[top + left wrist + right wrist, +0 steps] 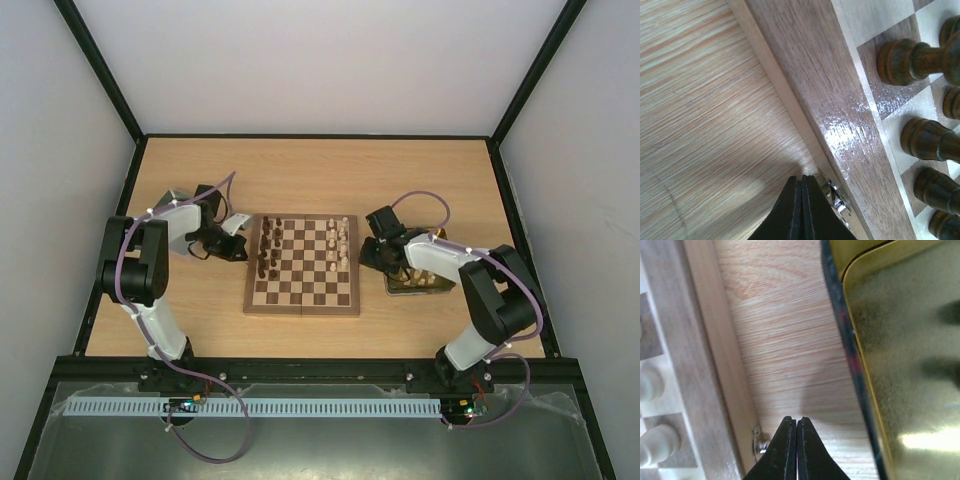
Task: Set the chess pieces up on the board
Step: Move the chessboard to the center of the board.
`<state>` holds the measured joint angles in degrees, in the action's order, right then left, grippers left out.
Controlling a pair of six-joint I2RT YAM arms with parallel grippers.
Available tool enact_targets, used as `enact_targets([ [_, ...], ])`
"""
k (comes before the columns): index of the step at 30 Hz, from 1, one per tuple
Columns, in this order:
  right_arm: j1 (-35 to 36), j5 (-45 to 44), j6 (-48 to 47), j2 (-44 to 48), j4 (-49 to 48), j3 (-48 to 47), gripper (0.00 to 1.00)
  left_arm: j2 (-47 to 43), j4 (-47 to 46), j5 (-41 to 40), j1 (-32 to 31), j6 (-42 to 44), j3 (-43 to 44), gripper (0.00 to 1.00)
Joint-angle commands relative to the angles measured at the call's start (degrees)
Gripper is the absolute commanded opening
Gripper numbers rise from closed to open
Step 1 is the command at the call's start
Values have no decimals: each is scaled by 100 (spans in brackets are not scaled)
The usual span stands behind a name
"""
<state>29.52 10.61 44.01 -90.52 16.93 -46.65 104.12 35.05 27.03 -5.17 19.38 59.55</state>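
Observation:
The chessboard (pixel 302 265) lies mid-table. Dark brown pieces (pixel 268 250) stand along its left side, cream pieces (pixel 340 245) along its right. My left gripper (pixel 240 247) is shut and empty just off the board's left edge; in the left wrist view its fingertips (pixel 801 179) meet over bare table beside the brown border (pixel 810 75), with dark pieces (pixel 907 60) on the squares. My right gripper (pixel 366 252) is shut and empty between the board and the gold tray (pixel 418 275); its tips (pixel 792 421) hang over the table strip, with cream pieces (pixel 657 442) at left.
The gold tin tray (pixel 900 350) holds a few cream pieces (pixel 428 277) at the right. A metal clasp (pixel 836 197) shows on the board's left edge, another one (pixel 759 440) on its right edge. Black frame rails (pixel 300 368) border the table.

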Motion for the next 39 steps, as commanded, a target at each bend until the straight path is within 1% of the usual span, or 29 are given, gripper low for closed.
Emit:
enact_targets([
  [1,-98,115,-160,-219,-123,-234,2,46,53,-12,33,107,-108,2],
  [9,-121,486,-241,-467,-319,-301,2,64,74,125,34,94,-110,2],
  [18,-106,894,-144,-251,-754,374,2,36,116,202,-114,79,-267,2],
  [22,-96,944,-129,-85,-836,633,2,-59,98,158,-269,69,-352,2],
  [29,-61,962,-173,203,-778,819,2,-236,284,79,-469,170,-352,2],
  [39,-44,821,-203,481,-625,922,2,-14,473,14,-538,243,-242,2],
])
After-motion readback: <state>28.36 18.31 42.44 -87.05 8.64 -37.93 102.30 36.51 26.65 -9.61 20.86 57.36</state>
